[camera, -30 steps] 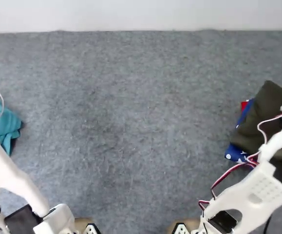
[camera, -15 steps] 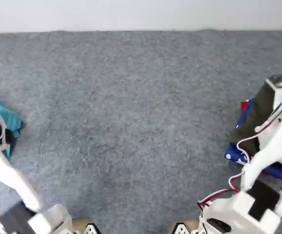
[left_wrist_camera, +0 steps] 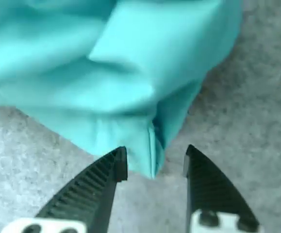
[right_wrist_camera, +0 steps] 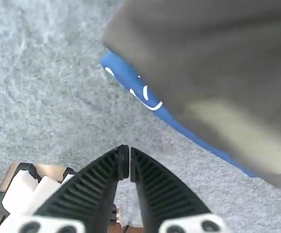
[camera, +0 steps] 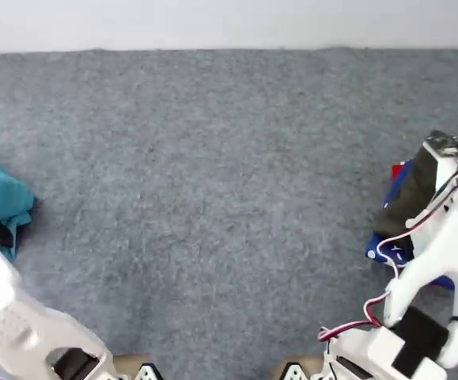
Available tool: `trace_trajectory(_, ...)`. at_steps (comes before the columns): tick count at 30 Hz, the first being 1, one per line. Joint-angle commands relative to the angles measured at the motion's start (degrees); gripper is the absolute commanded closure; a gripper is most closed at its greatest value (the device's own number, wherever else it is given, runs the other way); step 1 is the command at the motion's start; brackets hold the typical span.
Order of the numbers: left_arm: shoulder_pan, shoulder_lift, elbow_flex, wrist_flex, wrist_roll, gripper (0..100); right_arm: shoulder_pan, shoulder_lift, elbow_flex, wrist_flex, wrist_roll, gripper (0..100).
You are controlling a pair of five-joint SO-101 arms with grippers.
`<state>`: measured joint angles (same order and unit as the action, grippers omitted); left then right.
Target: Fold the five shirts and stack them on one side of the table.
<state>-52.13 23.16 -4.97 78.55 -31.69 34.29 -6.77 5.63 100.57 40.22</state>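
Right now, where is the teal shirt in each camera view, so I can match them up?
High view: teal shirt at the left edge, halfway down.
Left wrist view: teal shirt just ahead of the open left claw, one corner between its tips.
Right wrist view: faces the other pile, olive shirt over blue shirt.
Shared landmark: grey table cover under everything.

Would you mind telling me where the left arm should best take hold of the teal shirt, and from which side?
Probably the doubled hem corner pointing at the left gripper, approached from the bare grey table side. That corner juts free of the crumpled teal shirt and lies between the open jaws, and it looks thin enough to pinch.
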Motion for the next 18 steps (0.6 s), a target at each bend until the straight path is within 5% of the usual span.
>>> trace_trajectory(1,-0.4,4.0,-7.5,-0.5,-0.4,83,-0.6,-3.2,0.1,2.2,-3.1,98.7)
trace_trajectory(9,-0.1,14.5,-14.6,0.2,-0.4,95,-0.6,-3.7,0.1,2.2,-4.0,98.7)
trace_trajectory(18,4.0,14.8,-37.4,19.7,1.6,99,-1.0,-3.7,0.0,2.2,-4.0,98.7)
